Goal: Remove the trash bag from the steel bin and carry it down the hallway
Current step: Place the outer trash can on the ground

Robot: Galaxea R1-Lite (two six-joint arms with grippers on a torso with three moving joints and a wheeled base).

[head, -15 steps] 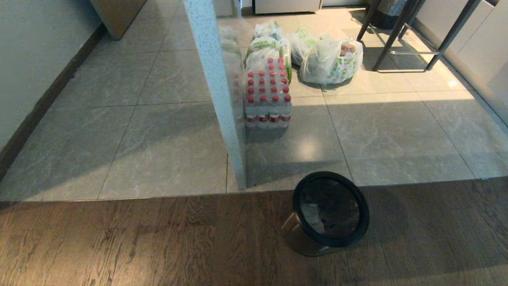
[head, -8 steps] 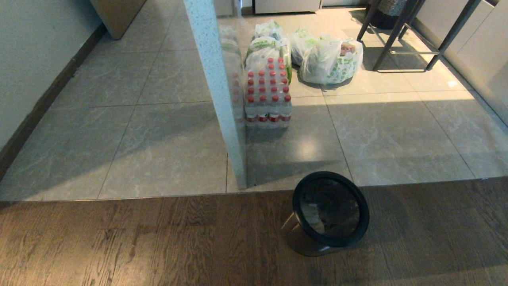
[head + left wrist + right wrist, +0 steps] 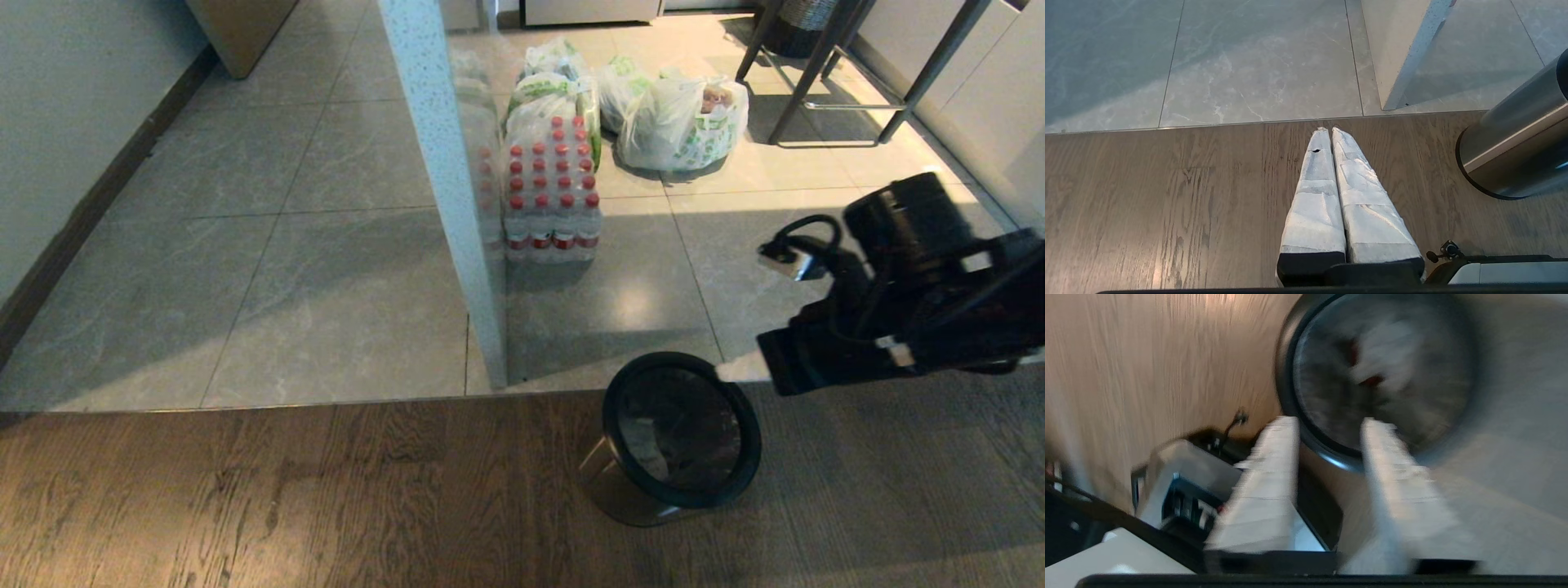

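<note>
The steel bin (image 3: 620,490) stands on the wooden floor, a brushed-steel cylinder with a black rim and a black foot ring, also in the left wrist view (image 3: 1515,151). In its mouth lies the trash bag (image 3: 678,429), a greyish see-through liner over white and red scraps (image 3: 1384,375). My right gripper (image 3: 735,370) hangs just right of the rim. Seen from its own wrist, the right gripper (image 3: 1331,422) is open above the rim's near edge, with nothing between the white-wrapped fingers. My left gripper (image 3: 1328,130) is shut and empty, well above the wood to the bin's left.
A speckled white pillar (image 3: 445,188) rises just behind the bin. Beyond it are a pack of red-capped bottles (image 3: 551,192) and white grocery bags with green print (image 3: 682,122). Dark stool legs (image 3: 824,73) stand at the back right. A wall with dark baseboard (image 3: 82,212) runs along the left.
My right arm has swung into the head view from the right and now hangs beside the bin's rim. The bin and everything else have stayed put.
</note>
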